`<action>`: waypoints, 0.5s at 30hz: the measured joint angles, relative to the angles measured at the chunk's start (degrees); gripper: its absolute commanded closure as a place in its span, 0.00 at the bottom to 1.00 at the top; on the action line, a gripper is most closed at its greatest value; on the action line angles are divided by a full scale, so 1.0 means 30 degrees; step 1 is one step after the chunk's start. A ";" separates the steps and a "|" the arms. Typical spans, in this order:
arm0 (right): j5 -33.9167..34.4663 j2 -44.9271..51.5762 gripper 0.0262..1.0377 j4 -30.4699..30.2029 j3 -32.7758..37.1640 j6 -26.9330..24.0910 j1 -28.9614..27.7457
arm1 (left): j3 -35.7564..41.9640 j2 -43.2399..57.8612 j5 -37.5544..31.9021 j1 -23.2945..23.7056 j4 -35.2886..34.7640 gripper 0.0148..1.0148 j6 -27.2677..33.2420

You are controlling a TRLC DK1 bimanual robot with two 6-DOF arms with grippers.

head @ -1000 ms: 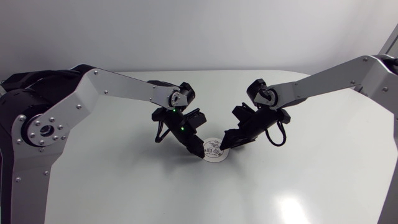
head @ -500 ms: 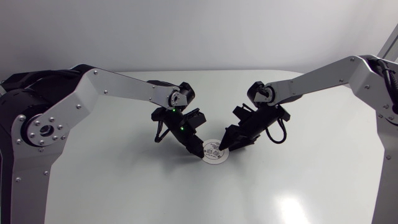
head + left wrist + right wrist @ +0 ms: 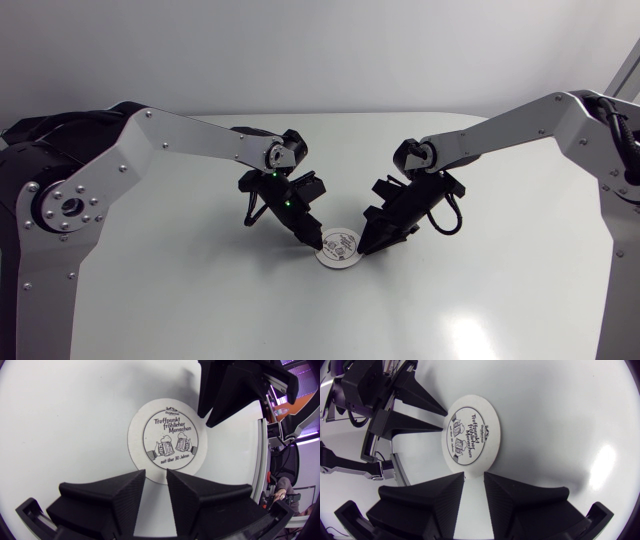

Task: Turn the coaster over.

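Head view: the round coaster (image 3: 338,250) lies flat on the table (image 3: 200,300), print up, with the left gripper (image 3: 314,240) and right gripper (image 3: 368,245) at opposite edges. Left wrist view: fingers slightly apart, tips covering its near rim. Right wrist view: likewise, the print running sideways.

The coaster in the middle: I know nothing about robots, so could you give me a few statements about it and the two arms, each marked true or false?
1. The coaster lies with its printed face up. True.
2. The coaster is square. False: it is round.
3. The left end effector and the right end effector stand at opposite edges of the coaster. True.
4. A glass stands on the coaster. False: nothing stands on it.
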 measured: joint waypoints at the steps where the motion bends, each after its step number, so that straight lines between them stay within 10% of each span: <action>1: -0.0036 0.0000 0.73 -0.0007 0.0000 0.0000 0.0000 | 0.0000 -0.0007 -0.0022 0.0000 0.0007 0.68 0.0000; 15: -0.0029 -0.0051 0.73 0.0153 0.0000 0.0153 -0.0007 | -0.0007 -0.0015 -0.0029 0.0000 0.0007 0.68 0.0277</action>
